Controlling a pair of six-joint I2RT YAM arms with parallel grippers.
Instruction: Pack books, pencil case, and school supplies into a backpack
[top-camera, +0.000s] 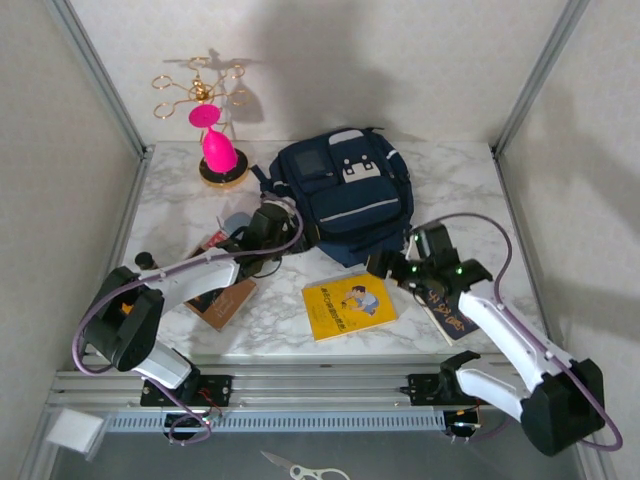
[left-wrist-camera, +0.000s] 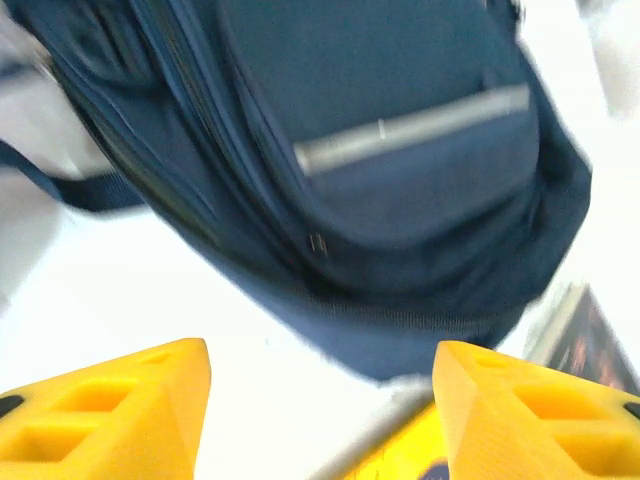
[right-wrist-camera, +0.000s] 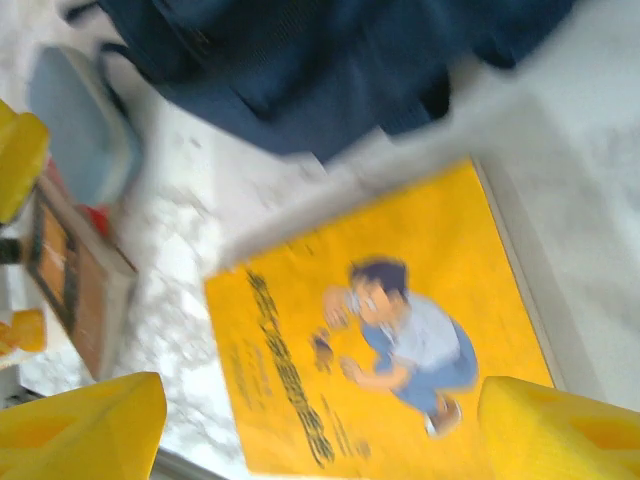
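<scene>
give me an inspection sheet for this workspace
surface: marble table, items scattered
job's things: backpack at centre back; yellow book, brown book, dark book, pencil case lying outside it
clutter: pink ornament on gold stand; scissors below the rail
grippers: left gripper open, empty; right gripper open, empty
cables: purple cable looped along each arm
surroundings: pale walls, metal frame posts
</scene>
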